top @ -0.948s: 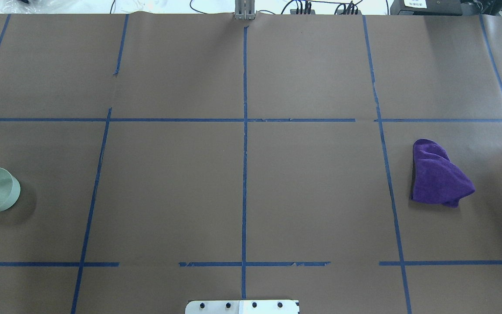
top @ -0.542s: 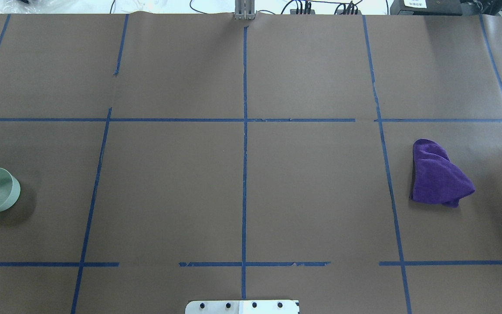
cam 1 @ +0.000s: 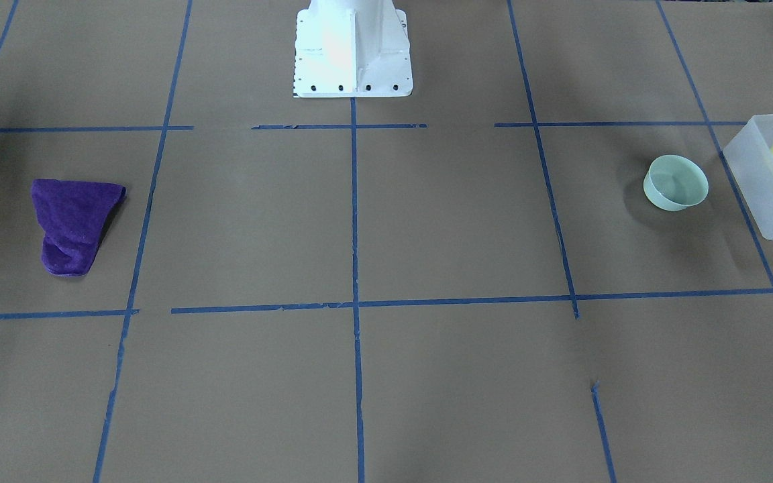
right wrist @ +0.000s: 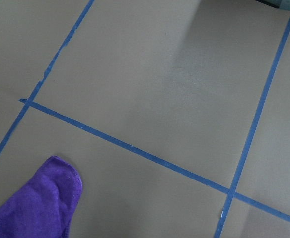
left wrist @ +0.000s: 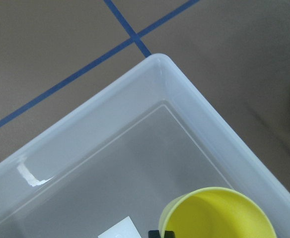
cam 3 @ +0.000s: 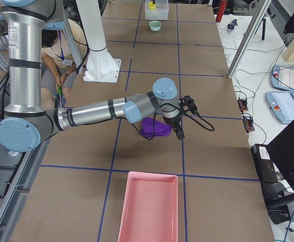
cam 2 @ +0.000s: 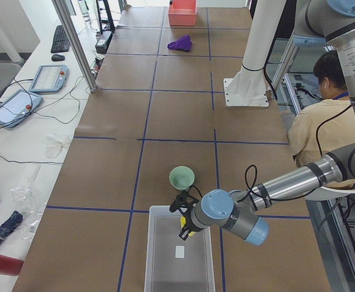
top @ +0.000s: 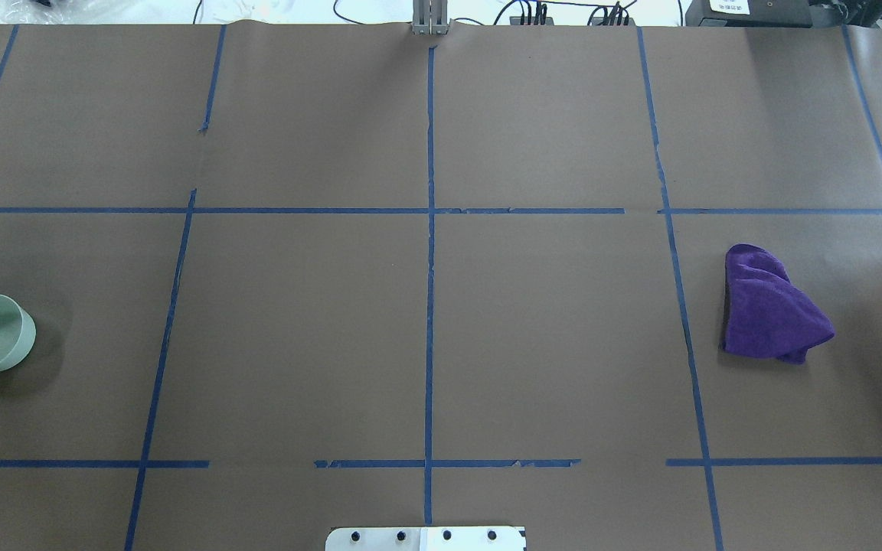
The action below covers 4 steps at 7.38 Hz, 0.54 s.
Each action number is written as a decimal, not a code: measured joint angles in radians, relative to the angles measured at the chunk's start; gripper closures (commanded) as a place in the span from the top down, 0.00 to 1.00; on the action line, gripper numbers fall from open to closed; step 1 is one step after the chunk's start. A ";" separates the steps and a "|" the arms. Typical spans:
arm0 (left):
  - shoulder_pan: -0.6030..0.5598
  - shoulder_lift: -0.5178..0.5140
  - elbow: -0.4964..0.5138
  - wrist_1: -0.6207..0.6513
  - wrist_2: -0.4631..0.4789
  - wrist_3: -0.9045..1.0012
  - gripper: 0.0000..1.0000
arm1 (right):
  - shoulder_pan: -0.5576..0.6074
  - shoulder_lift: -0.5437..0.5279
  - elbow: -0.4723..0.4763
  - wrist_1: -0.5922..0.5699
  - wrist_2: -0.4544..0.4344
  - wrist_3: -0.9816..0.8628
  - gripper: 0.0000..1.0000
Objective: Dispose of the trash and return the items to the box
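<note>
At far left, our left gripper (cam 2: 185, 230) is clamped on the tilted yellow cup (left wrist: 219, 213) within the box (left wrist: 155, 62). We should level it, lower it clear of the wall, then let go. A bowl (cam 1: 675, 182) and a cloth (top: 772, 306) lie apart. The cup's base is cut off, and our right gripper (cam 3: 179, 133) is open.

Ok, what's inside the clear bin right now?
Just the yellow cup, tilted by one wall, plus a white label on the floor of the bin. Whether the cup touches that floor is hidden.
</note>
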 measured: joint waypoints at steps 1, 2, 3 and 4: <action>0.012 0.001 0.002 0.000 -0.015 0.004 0.22 | -0.001 0.000 0.000 0.000 0.001 0.000 1.00; 0.023 0.002 0.003 0.000 -0.021 0.004 0.32 | -0.003 0.000 0.001 0.000 0.001 0.000 1.00; 0.031 0.002 0.003 0.000 -0.024 0.005 0.32 | -0.005 0.000 0.001 0.000 0.000 0.000 1.00; 0.038 0.002 0.003 -0.001 -0.024 0.005 0.32 | -0.007 0.000 0.001 0.000 0.000 0.000 1.00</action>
